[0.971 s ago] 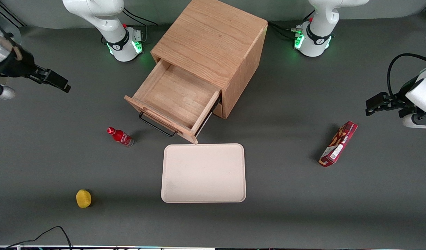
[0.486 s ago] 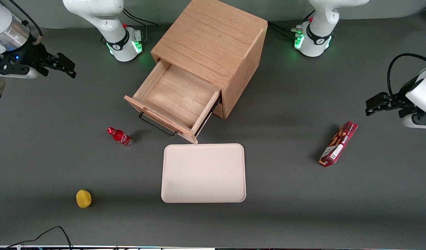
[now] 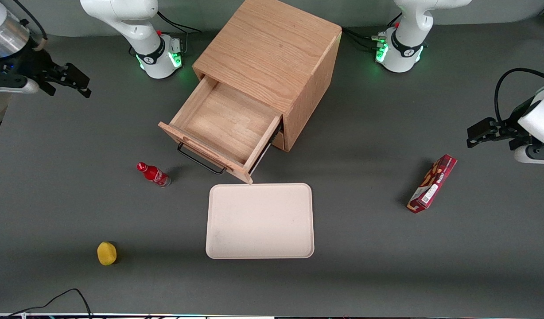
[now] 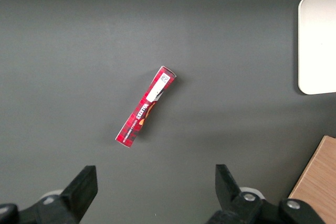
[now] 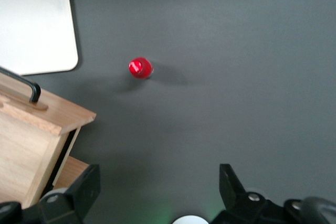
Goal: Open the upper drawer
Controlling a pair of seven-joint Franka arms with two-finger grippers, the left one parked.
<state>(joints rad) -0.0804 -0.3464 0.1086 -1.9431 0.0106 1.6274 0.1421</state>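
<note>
No text can be read with certainty. The red box (image 3: pixel 432 183) carries white lettering and a white label (too small to read); the red bottle (image 3: pixel 153 174) has white marks, unreadable.

R arm raised, gripper free.
Gripper (image 3: pixel 72 82) sits high over the table at the working arm's end, wrist angled down toward the surface, fingers (image 5: pixel 86 190) spread wide apart w/ nothing between them, touching nothing.
</note>
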